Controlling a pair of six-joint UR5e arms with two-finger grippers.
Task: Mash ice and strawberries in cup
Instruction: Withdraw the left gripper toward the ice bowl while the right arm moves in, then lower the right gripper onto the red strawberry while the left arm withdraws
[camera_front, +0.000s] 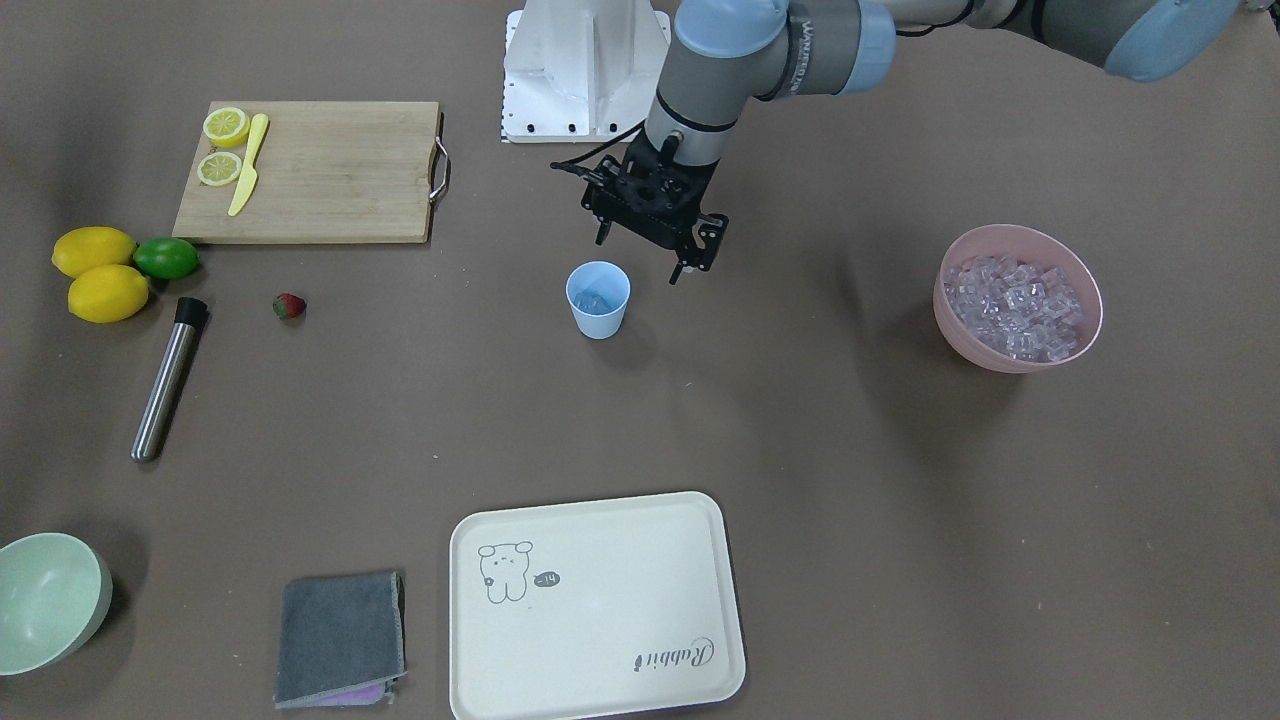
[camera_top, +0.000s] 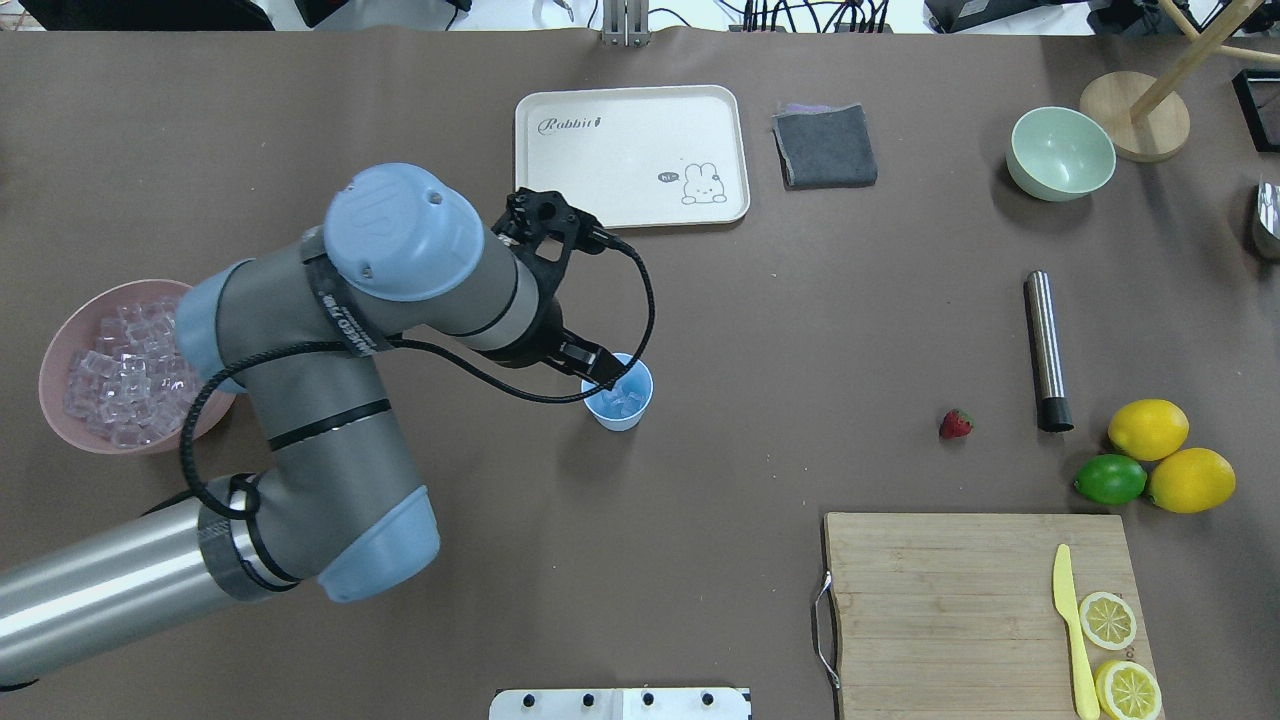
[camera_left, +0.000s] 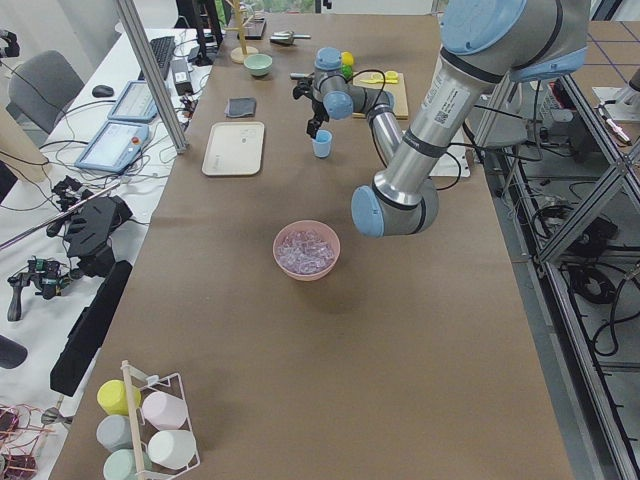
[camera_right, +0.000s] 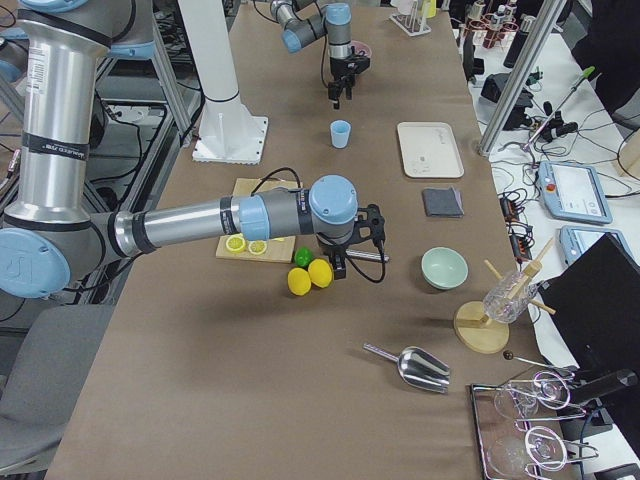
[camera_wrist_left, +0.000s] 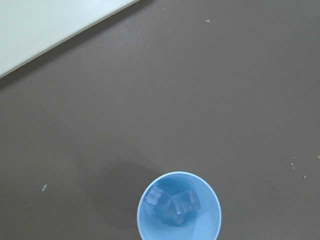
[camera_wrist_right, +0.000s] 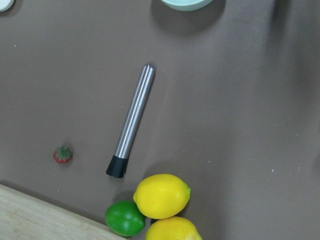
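Cup (camera_front: 599, 299) of ice (camera_wrist_left: 173, 204) near left gripper (camera_front: 645, 257)

Light-blue cup (camera_front: 598, 298) upright, few clear ice cubes (camera_wrist_left: 175, 205) inside; small red strawberry (camera_front: 289, 306) lying well apart.

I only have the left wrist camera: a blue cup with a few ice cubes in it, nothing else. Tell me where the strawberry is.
Observer: The strawberry lies on the table, outside the cup, between it and the metal muddler.
Operator: Give me the left pincer's state.
Observer: The left pincer hangs above the cup, open and empty.
Operator: Report the ice supply.
Observer: The pink bowl on the cup's other side holds many ice cubes.
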